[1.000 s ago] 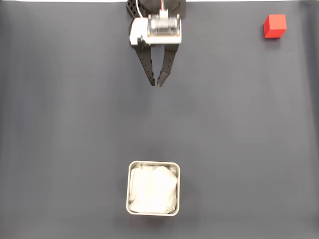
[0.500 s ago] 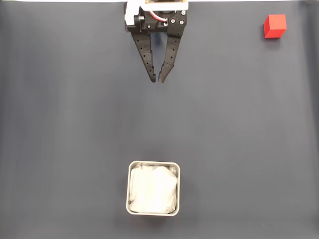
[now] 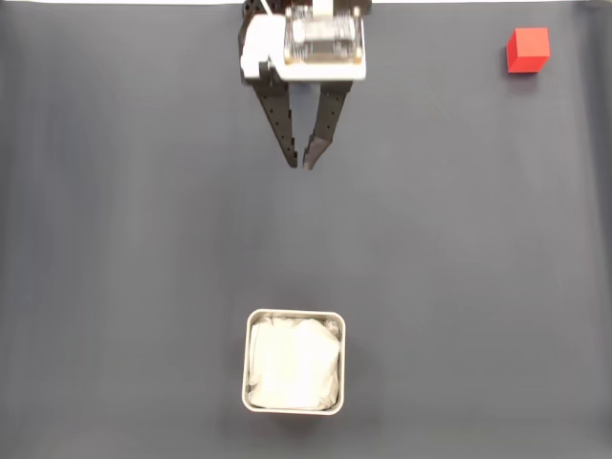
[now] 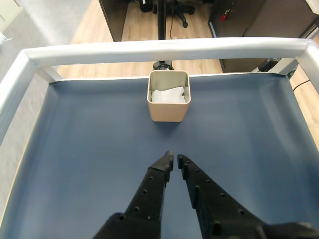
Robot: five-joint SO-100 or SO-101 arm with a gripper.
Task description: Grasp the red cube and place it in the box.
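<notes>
in the fixed view the end effector [image 3: 298, 161] hangs near the middle of the counter's far edge, its two black perforated fingers [image 3: 277, 120] pointing down the picture toward the near edge. the fingers start apart at the white housing [image 3: 306, 50] and narrow to tips with a thin gap left between them, nothing held there. the wrist view shows the same end effector [image 4: 174, 160] from behind: both fingertips lie almost together over bare dark blue-grey matting, a slim slit of counter visible between them, so the end effector is nearly pressed together and empty.

the red cube [image 3: 528, 50] sits by the counter's far right corner in the fixed view, well apart from the end effector and touching nothing else. one lit top face and a darker side face show.

the box [image 3: 295, 361] stands near the middle of the near edge in the fixed view, roughly in line with the fingertips but well apart from them. its pale rim has rounded corners and crumpled white lining fills the inside. in the wrist view the box [image 4: 168, 110] stands straight ahead of the fingertips, close to the counter's edge, just before a pale metal rail [image 4: 164, 49] that frames the counter [image 4: 79, 149]. beyond the rail a wooden floor [image 4: 142, 20] shows.
</notes>
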